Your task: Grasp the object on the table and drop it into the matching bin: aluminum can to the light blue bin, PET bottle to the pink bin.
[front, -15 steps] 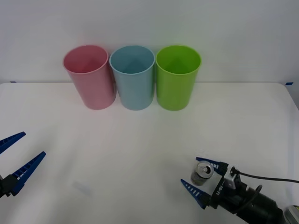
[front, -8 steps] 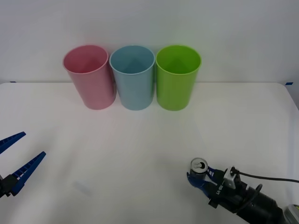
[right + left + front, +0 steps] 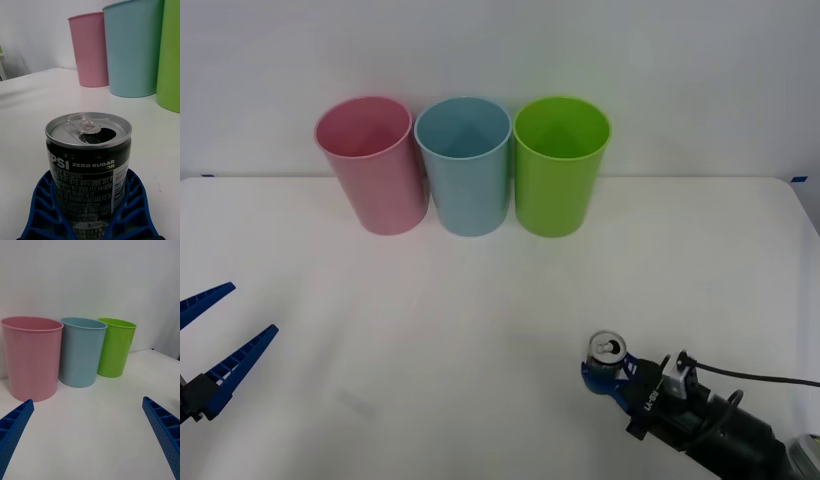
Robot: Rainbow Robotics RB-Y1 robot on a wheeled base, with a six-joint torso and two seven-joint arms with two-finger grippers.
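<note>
The can [image 3: 607, 352] stands upright on the white tabletop [image 3: 480, 300] at the lower right of the front view, well apart from the three cups lined up across the upper middle: the pink bin [image 3: 372, 165], the light blue bin [image 3: 466, 165] and a lime green cup [image 3: 560, 165]. Being aluminum, it belongs in the light blue bin. The right claw [image 3: 605, 375] is closed around the can's lower body, its blue ribbed fingers [image 3: 129, 210] pressed against both sides, probably low so the top clears for lifting. The left claw [image 3: 215, 340] waits at the lower left edge, spread wide, holding nothing.
</note>
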